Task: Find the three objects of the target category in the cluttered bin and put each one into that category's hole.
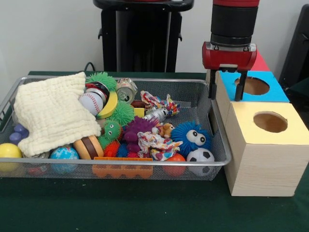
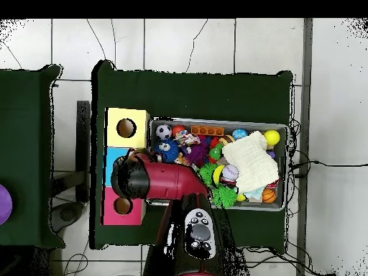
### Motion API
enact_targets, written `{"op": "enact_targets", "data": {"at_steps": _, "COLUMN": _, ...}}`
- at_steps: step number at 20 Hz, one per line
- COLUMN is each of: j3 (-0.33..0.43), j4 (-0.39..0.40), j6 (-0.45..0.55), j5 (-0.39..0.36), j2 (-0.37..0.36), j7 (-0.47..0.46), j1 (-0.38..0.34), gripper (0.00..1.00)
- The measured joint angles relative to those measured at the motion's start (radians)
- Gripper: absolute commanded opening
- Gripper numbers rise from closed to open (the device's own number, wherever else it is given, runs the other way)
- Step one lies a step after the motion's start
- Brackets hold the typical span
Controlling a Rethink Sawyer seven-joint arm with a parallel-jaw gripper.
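Fingers of my tool hang parted and empty over the blue box, just at the hole's 9 o'clock edge. At my tool's 8 o'clock on the bench sits the cluttered bin, crammed — a cream cloth over its 9 o'clock end, spiky balls, a baseball, a silver can. One clear bottle, I think, lies near the middle beside a patterned rag; the view is too cluttered to be sure.

I see a shiny silver wire-mesh bin, a soft waffle-textured cream cloth, pale wood-grain boxes, and matt dark green tabletop.
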Motion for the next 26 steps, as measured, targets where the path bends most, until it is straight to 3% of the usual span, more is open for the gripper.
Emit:
{"op": "enact_targets", "data": {"at_steps": 10, "j3": 0.006, "j4": 0.035, "j6": -0.007, "j5": -0.005, "j2": -0.021, "j7": 0.000, "j1": -0.016, "gripper": 1.00}}
{"op": "enact_targets", "data": {"at_steps": 17, "j3": 0.013, "j4": 0.090, "j6": -0.018, "j5": -0.041, "j2": -0.019, "j7": 0.000, "j1": -0.067, "gripper": 1.00}}
{"op": "enact_targets", "data": {"at_steps": 26, "j3": 0.039, "j4": 0.094, "j6": -0.025, "j5": -0.256, "j2": 0.126, "j7": 0.000, "j1": -0.239, "gripper": 1.00}}
